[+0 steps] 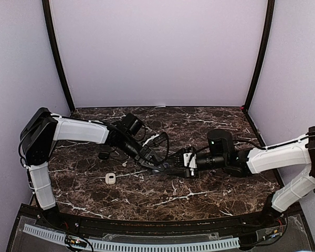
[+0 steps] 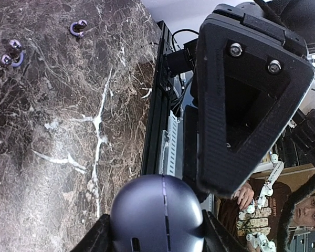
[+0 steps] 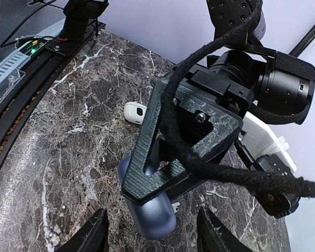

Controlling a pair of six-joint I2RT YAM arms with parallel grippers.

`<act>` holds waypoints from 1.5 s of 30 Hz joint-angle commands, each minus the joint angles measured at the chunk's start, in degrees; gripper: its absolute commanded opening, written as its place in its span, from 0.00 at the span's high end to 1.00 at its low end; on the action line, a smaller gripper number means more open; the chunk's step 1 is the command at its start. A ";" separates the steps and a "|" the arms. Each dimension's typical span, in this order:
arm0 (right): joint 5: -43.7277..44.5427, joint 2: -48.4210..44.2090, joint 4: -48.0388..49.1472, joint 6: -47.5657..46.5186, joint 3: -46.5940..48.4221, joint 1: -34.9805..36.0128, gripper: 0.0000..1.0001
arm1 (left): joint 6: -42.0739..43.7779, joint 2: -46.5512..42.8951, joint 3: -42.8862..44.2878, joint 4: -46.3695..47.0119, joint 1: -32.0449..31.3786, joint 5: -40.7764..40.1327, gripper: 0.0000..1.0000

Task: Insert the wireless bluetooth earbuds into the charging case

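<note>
Left gripper (image 1: 160,165), table centre: jaws clamped on the dark case (image 2: 157,212), which fills the gap between its two fingers (image 2: 97,239) in the left wrist view.

Right gripper (image 1: 179,161): just at 3 o'clock of the left one in the top view, tip to tip. Its jaws stand apart. In its own wrist view the dark case (image 3: 149,215) sits between them, with a gap on each side.

Earbuds (image 2: 77,27): two seen in the left wrist view, loose on the table (image 1: 210,194). Both lie around 10 to 11 o'clock from the held case and well apart from it and from both grippers. The second one (image 2: 13,52) is nearer the frame's left edge, and the two are apart from each other.

Look of the earbuds: tiny, dark bodies, each with a pale purple ring or loop. Finer detail is too small to tell.

Dark case: rounded, smooth, blue-grey, with a thin seam down its middle. The seam looks shut.

White case (image 1: 111,178): on the table near 8 o'clock of the left gripper and apart from it. It is small, with rounded corners and a dark spot on top.

Person (image 2: 304,210): at the lower right edge of the left wrist view, beyond the table.
</note>
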 commanded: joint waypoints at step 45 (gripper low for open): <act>-1.49 -5.94 -5.33 15.43 -0.83 -0.61 0.86 | 0.40 -42.80 -35.93 43.60 2.07 -36.21 0.01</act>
